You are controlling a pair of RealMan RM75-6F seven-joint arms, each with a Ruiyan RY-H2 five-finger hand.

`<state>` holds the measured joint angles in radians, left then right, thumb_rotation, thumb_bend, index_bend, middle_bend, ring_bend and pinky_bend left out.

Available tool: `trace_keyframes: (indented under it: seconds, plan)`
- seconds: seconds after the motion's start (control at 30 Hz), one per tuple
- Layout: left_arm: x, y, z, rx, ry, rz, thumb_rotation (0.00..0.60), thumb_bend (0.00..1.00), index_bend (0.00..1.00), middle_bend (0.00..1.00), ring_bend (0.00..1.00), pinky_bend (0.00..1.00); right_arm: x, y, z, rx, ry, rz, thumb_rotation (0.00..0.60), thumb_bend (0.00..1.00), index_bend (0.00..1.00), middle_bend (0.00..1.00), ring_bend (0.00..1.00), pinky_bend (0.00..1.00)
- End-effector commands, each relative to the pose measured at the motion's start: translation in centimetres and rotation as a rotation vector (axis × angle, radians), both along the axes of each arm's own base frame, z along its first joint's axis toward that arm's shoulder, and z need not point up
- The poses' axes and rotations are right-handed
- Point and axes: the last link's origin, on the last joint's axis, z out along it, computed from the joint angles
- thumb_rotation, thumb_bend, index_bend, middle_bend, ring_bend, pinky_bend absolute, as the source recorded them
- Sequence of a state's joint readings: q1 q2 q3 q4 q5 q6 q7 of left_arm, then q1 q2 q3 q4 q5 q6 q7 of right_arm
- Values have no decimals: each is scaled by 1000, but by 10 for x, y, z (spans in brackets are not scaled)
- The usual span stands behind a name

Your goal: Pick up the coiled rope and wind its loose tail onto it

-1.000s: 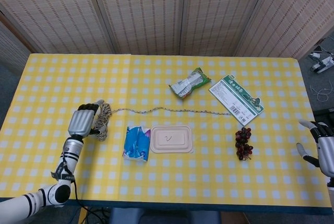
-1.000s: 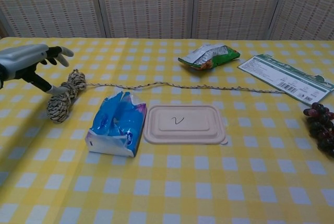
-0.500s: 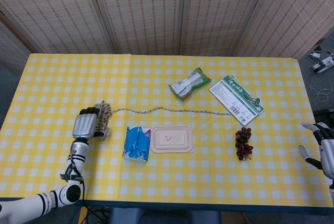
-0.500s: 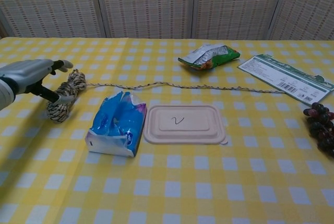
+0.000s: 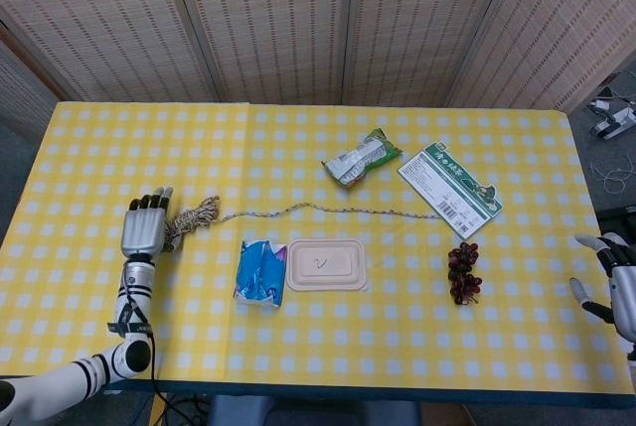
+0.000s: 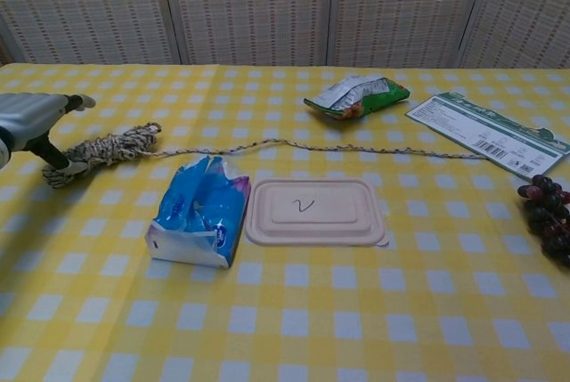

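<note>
The left hand [image 5: 145,230] touches the coiled rope [image 5: 189,218] near the surface's left edge; its fingers have not closed on the coil. The loose tail [image 5: 328,210] lies stretched toward the right, unwound. The right hand [image 5: 618,283] waits with fingers spread, holding nothing, at the right edge. Lifting and all winding remain.

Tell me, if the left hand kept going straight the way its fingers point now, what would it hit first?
Nothing, apparently. In the head view the left hand points toward the far table edge, with only bare checkered tablecloth ahead. The coiled rope lies at its right side, not gripped, with its loose tail running rightward, out of that line.
</note>
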<state>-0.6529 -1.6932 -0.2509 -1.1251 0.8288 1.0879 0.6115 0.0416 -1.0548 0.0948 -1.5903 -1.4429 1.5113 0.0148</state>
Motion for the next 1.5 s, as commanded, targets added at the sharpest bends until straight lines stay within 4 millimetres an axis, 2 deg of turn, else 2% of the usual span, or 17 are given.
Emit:
trace_keyframes:
  seconds: [0.03,0.2,0.47,0.83,1.13,1.37,1.5]
  plan:
    - [0,13,3,12,-9,7,598,246,70,98,144,143,1,0,0,0,2,1,600,280,239,299,299,366]
    - [3,18,5,-26,-13,-15,600,246,242,168,182,143,1,0,0,-3,1,-2,600,280,239,299,299,366]
    - [10,13,-4,-64,-12,-66,595,246,403,313,266,167,-1,2,0,-3,-3,-13,600,280,239,298,299,366]
    - [6,17,-11,-95,54,-43,541,246,427,337,283,174,-4,5,0,-7,-6,-25,600,280,239,298,299,366]
    - [6,20,-13,-68,33,-38,521,246,565,513,384,218,-6,5,0,-9,-7,-29,600,280,239,298,299,366]
    - [3,22,-14,-69,42,-32,531,246,616,588,434,238,-6,5,0,-9,-9,-31,600,280,239,298,300,366]
    - [3,24,-10,-53,5,-29,535,246,651,661,495,261,-6,4,0,-8,-9,-31,600,280,239,298,299,366]
